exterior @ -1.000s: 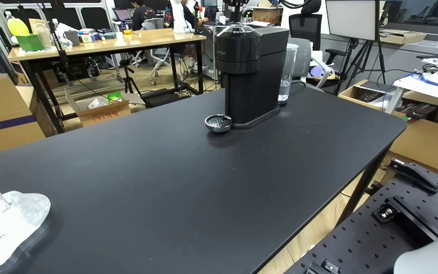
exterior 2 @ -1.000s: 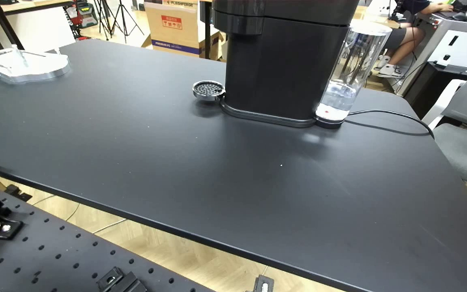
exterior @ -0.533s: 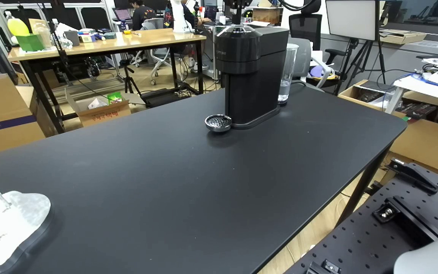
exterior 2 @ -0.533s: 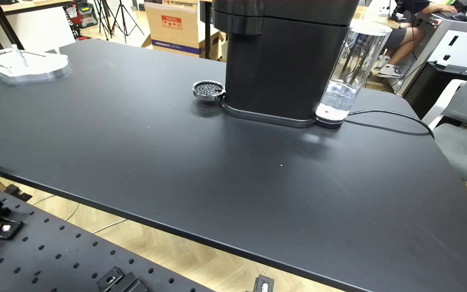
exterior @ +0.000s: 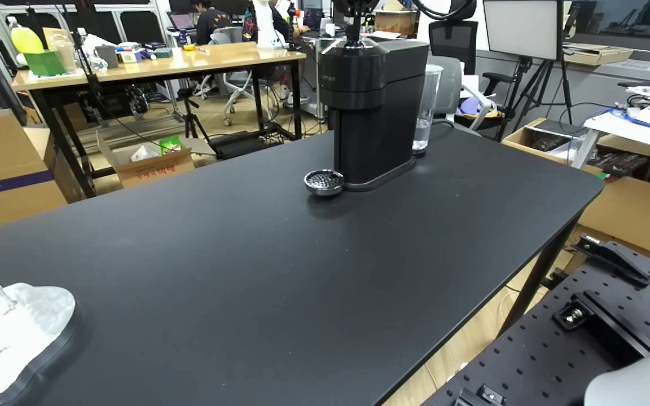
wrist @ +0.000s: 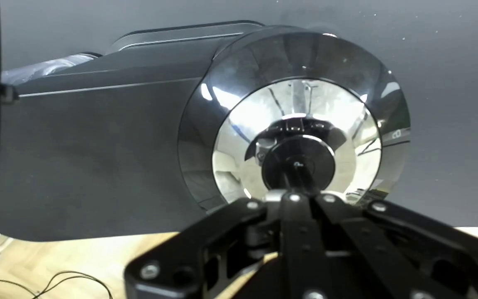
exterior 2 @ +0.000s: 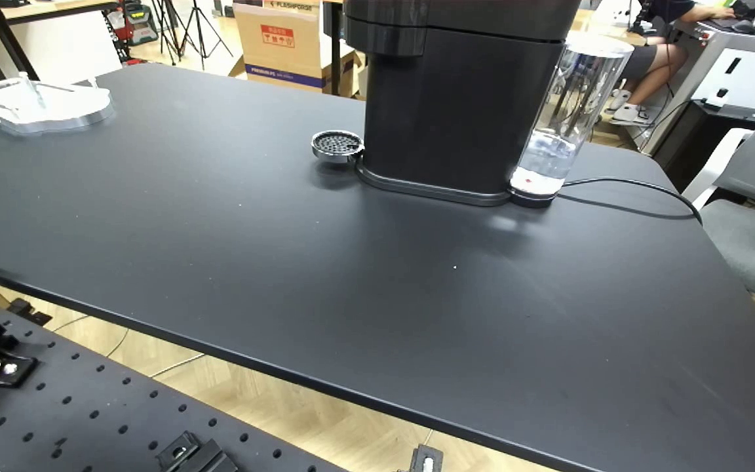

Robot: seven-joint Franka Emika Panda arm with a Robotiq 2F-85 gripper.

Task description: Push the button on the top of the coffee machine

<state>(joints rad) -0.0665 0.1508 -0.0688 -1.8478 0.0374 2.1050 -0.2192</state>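
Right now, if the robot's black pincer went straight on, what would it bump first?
Most likely the round black button in the middle of the shiny silver disc atop the tall black boxy coffee machine. The shut black pincer points down at the button; whether they're touching, I can't tell.

Coffee machine (exterior 2: 456, 111): bars the way straight to the far side.
Black table (exterior 2: 272, 275): plenty of room to reach across on the near side.
Drip tray (exterior 2: 337, 144): pokes out low, left.
Tank (exterior 2: 544, 157): crowds the right end.
Cord (exterior 2: 607, 179): in the way farther right.
Gripper (exterior: 353, 39): takes the room above the machine's front.
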